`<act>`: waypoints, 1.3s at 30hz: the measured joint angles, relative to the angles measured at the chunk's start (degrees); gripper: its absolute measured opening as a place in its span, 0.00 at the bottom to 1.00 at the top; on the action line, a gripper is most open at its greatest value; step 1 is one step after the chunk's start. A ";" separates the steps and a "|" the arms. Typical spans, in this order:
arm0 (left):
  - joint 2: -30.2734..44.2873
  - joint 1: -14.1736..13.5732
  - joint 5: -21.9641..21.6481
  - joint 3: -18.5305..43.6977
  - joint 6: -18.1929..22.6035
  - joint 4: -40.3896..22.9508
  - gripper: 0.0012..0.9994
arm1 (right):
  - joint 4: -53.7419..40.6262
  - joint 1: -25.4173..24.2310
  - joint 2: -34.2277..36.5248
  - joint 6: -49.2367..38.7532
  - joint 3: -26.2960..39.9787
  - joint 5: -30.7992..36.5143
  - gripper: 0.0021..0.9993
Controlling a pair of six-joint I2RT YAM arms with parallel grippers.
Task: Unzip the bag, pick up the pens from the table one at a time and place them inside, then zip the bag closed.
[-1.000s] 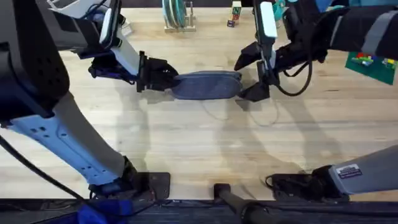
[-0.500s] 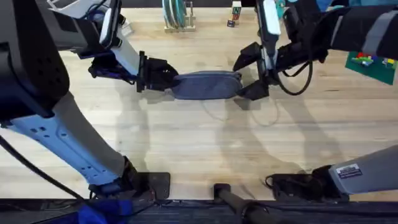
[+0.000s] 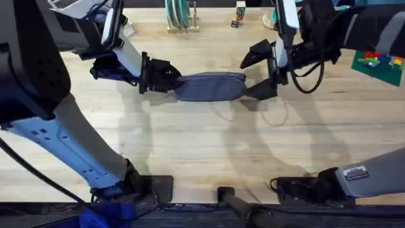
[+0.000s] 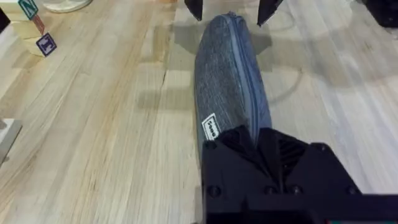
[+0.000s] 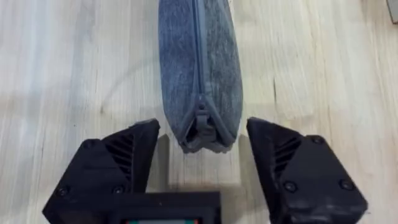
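Note:
The blue-grey bag (image 3: 209, 87) lies lengthwise on the wooden table (image 3: 202, 145), its zipper closed along the top (image 4: 239, 59). My left gripper (image 3: 171, 81) is shut on the bag's left end, black fingers (image 4: 261, 149) pinching the fabric near a small white label. My right gripper (image 3: 257, 73) stands open at the bag's right end. In the right wrist view its fingers (image 5: 134, 146) straddle that end without touching it, with the zipper pull (image 5: 202, 118) between them. The pens are out of view.
A teal and white rack (image 3: 179, 16) and small toy blocks (image 3: 239, 14) stand along the far edge. A green plate with coloured bricks (image 3: 380, 66) sits at the far right. Lettered wooden blocks (image 4: 34, 34) lie beside the bag's far end.
My right gripper has barely moved at the bag's right end, still open. The bag and my left gripper have stayed put.

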 joint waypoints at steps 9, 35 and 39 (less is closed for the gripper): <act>0.00 0.00 0.00 0.00 0.00 0.00 0.04 | 0.00 0.00 0.00 0.22 0.00 0.00 0.76; 0.00 0.11 -0.07 0.00 0.00 -0.05 0.04 | -0.74 0.14 0.00 0.44 0.00 0.72 0.03; 0.00 0.04 -0.04 0.00 0.00 -0.11 0.04 | -1.82 -0.02 0.00 0.44 0.00 0.72 0.03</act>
